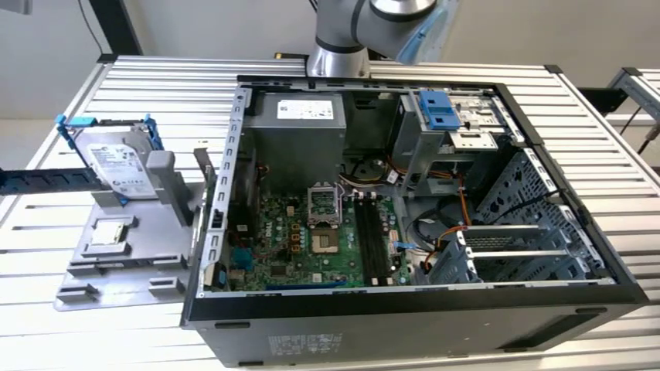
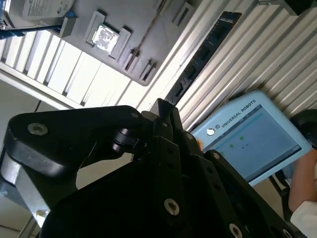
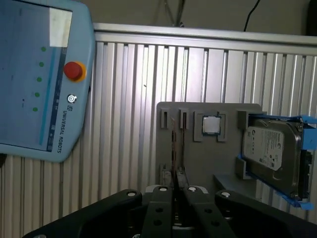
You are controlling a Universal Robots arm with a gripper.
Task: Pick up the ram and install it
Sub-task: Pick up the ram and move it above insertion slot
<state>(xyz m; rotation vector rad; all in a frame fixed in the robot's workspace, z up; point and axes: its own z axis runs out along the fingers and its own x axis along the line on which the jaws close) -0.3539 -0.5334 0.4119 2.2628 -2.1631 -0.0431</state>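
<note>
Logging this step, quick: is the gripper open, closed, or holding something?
Gripper: closed, holding the ram.

Arm (image 1: 351,31): cut by exterior view's top edge.
Ram (image 3: 173,144): mere edge-on line in first wrist view, chips unseen; gripped part hidden inside closed gripper (image 3: 173,174).
Teach pendant (image 3: 44,74), hard drive (image 3: 275,148): cut by picture edges in first wrist view.
Person's arm (image 2: 303,173): cut at edge in second wrist view.
Case (image 1: 413,297): front cut by exterior view's bottom edge.

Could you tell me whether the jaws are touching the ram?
Touching: in the first wrist view the gripper has its jaws shut on the edge-on ram.
</note>
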